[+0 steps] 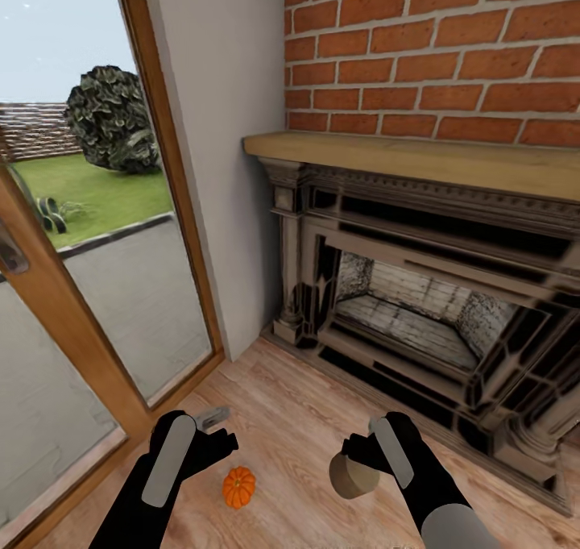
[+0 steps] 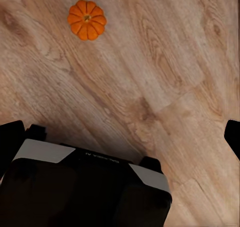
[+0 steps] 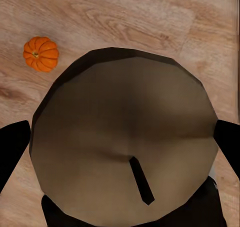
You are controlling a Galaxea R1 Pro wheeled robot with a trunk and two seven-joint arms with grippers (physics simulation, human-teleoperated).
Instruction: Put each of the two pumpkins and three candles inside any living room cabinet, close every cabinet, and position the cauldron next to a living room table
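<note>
A grey-beige candle [image 1: 353, 476] sits clamped between the two fingers of the right gripper [image 1: 359, 467], held above the floor [image 1: 298, 428]; in the right wrist view its round end face [image 3: 125, 137] with a dark wick spans the gap from one black fingertip [image 3: 12, 147] to the other, touching both. One orange pumpkin [image 1: 238, 487] lies upright on the plank floor, below and between the two grippers, nearer the left gripper [image 1: 216, 440] and apart from both. In the left wrist view the pumpkin [image 2: 87, 20] lies well ahead of the jaws and off to one side of their axis; the jaws stand wide apart with only bare floor [image 2: 150, 87] between the fingertips [image 2: 11, 139], so the left gripper is open and holds nothing. In the right wrist view the pumpkin [image 3: 41, 53] shows beyond the candle's edge, clear of the fingers. Ahead of both grippers stands a fireplace [image 1: 419, 307] with a dark carved surround, a pale brick firebox and a light wooden mantel [image 1: 419, 158], set against a red brick wall [image 1: 435, 49]. To the left-gripper side, a wood-framed glass door [image 1: 97, 291] shows paving, grass and a bush [image 1: 113, 118] outside.
</note>
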